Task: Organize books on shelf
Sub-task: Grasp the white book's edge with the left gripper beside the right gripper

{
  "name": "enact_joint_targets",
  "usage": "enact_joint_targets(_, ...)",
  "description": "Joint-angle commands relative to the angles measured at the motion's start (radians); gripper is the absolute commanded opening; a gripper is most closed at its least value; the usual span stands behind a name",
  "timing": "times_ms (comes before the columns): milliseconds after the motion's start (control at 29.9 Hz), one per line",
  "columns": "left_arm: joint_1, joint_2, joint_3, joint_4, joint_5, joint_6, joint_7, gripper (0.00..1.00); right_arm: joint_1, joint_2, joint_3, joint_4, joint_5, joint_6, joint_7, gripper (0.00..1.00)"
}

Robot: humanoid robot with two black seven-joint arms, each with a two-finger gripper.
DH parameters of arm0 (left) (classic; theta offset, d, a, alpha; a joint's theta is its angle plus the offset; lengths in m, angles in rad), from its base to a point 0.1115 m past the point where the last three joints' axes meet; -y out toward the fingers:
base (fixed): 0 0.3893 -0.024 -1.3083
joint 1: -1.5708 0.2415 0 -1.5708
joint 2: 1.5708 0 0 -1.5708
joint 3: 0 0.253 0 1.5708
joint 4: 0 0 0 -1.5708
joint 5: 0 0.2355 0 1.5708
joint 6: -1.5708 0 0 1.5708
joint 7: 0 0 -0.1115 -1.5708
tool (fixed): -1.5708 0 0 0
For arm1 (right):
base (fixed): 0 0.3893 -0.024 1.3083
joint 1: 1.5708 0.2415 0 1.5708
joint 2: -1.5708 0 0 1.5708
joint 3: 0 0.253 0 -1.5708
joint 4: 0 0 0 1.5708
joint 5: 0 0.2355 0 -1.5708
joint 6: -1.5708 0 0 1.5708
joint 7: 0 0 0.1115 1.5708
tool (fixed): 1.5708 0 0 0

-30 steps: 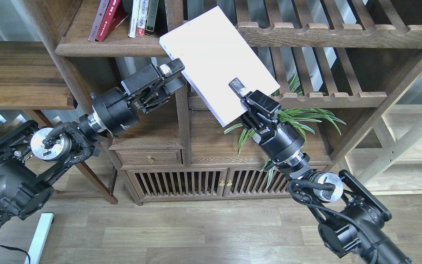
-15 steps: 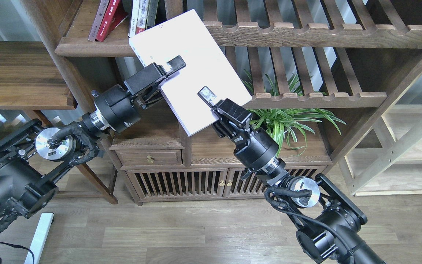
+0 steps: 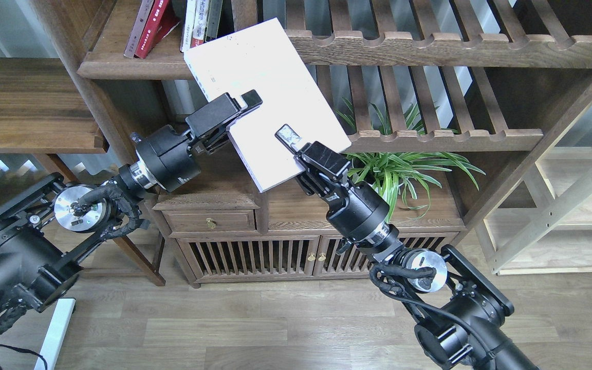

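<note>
Dark brown flat wooden shelf [image 3: 136, 67], top, left of centre, carries a few thin upright spines [image 3: 201, 23]. The thick white-lavender paperback [image 3: 267, 97] is held tilted in the air, its far corner now just at the shelf's front lip; a second ago it sat further right, before the slatted rack [image 3: 455, 46]. So insertion is close. Right gripper [image 3: 296, 149] is clamped on its near edge. Left gripper [image 3: 239, 105] has since met the book's left edge; grip state unclear.

white book [image 3: 267, 97] moved left to shelf [image 3: 136, 67] | left gripper [image 3: 242, 105] now gripping
</note>
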Motion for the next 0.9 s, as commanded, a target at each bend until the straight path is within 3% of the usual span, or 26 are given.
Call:
enact_joint_targets(0,0.030,-0.001,-0.016,0.008,-0.009,0.000,-0.009,0.09,0.001,0.000,0.002,0.000,0.002,0.000,0.002,0.04)
enact_joint_targets(33,0.041,-0.001,-0.019,0.011,-0.009,0.000,-0.005,0.02,0.001,0.000,0.002,0.000,0.002,0.000,0.002,0.04)
enact_joint_targets(267,0.069,0.010,-0.014,0.001,-0.006,0.000,0.002,0.00,0.002,0.000,0.002,0.000,0.002,0.000,0.003,0.07)
enact_joint_targets(602,0.067,0.022,-0.029,-0.002,0.000,0.000,0.001,0.00,0.007,0.000,0.011,0.000,-0.061,0.000,0.008,0.60)
enact_joint_targets(702,0.069,0.022,-0.029,-0.002,0.002,0.000,0.002,0.00,0.007,0.000,0.017,0.000,-0.089,0.000,0.011,0.68)
enact_joint_targets(869,0.066,0.023,-0.036,-0.003,0.004,0.000,0.001,0.00,0.007,0.000,0.058,-0.014,-0.097,0.000,0.011,0.73)
